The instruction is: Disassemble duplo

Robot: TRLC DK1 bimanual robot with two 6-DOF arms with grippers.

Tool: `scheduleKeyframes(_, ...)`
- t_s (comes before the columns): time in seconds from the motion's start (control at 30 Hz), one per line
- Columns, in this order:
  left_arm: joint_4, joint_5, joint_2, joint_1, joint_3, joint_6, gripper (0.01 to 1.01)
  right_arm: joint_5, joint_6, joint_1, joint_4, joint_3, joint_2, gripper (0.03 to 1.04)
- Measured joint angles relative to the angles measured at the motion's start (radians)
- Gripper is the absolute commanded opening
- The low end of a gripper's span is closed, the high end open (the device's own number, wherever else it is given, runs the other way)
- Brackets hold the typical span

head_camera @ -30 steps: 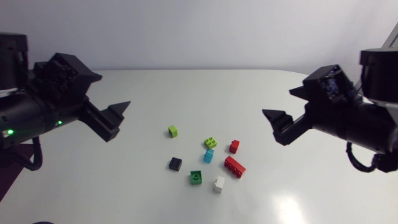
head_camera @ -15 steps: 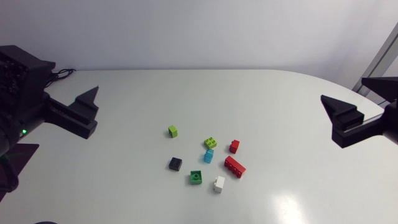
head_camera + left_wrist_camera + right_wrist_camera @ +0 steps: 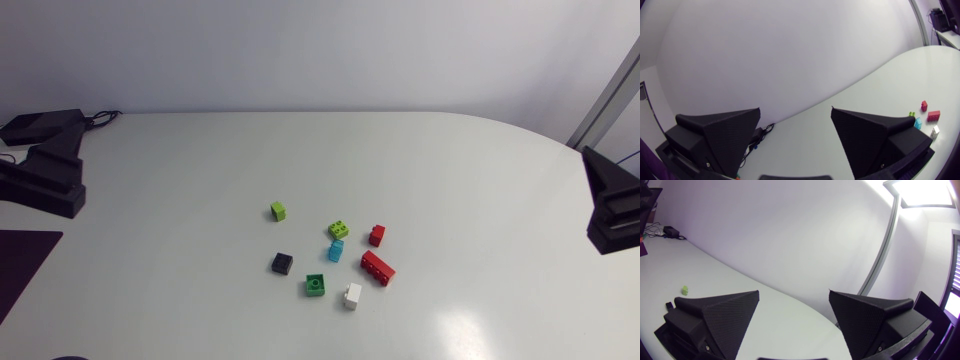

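Several loose duplo bricks lie scattered mid-table: a small lime brick (image 3: 278, 211), a lime square one (image 3: 339, 230), a small red (image 3: 376, 235), a cyan (image 3: 336, 250), a dark one (image 3: 282, 263), a long red (image 3: 377, 267), a green (image 3: 315, 285) and a white (image 3: 352, 295). One finger of my left gripper (image 3: 48, 182) shows at the left edge, one of my right gripper (image 3: 612, 205) at the right edge, both far from the bricks. The left gripper (image 3: 796, 110) stands open and empty, with the long red brick (image 3: 933, 115) far beyond its finger. The right gripper (image 3: 794, 293) is open and empty too.
A black box with cables (image 3: 40, 124) sits at the table's far left corner. The white table (image 3: 450, 170) curves away at the right. The lime brick (image 3: 685, 289) and the dark brick (image 3: 669, 305) show far off beside the right gripper's finger.
Both arms have drawn back from over the table to its side edges, so only a finger of each still shows. The bricks have not moved.
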Motion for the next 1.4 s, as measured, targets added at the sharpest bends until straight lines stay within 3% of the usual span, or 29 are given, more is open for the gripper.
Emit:
scheduleKeyframes(0.2, 0.019, 0.000, -0.137, 0.080, -0.096, -0.059, 0.982, 0.047, -0.089, 0.000, -0.013, -0.033, -0.076, 1.00)
scheduleKeyframes(0.47, 0.067, -0.001, -0.297, 0.199, -0.238, -0.060, 0.982, 0.050, -0.103, 0.000, -0.053, -0.159, -0.166, 1.00)
scheduleKeyframes(0.77, 0.095, 0.012, -0.432, 0.300, -0.326, -0.104, 0.982, 0.050, -0.019, -0.032, -0.094, -0.185, -0.253, 1.00)
scheduleKeyframes(1.0, 0.101, 0.055, -0.494, 0.352, -0.375, -0.165, 0.982, 0.050, 0.042, -0.032, -0.011, -0.247, -0.253, 1.00)
scheduleKeyframes(1.23, 0.092, 0.150, -0.494, 0.426, -0.416, -0.298, 0.982, 0.049, 0.075, -0.032, 0.004, -0.296, -0.253, 1.00)
scheduleKeyframes(1.4, 0.109, 0.248, -0.494, 0.443, -0.466, -0.331, 0.982, 0.049, 0.094, -0.031, 0.013, -0.305, -0.253, 1.00)
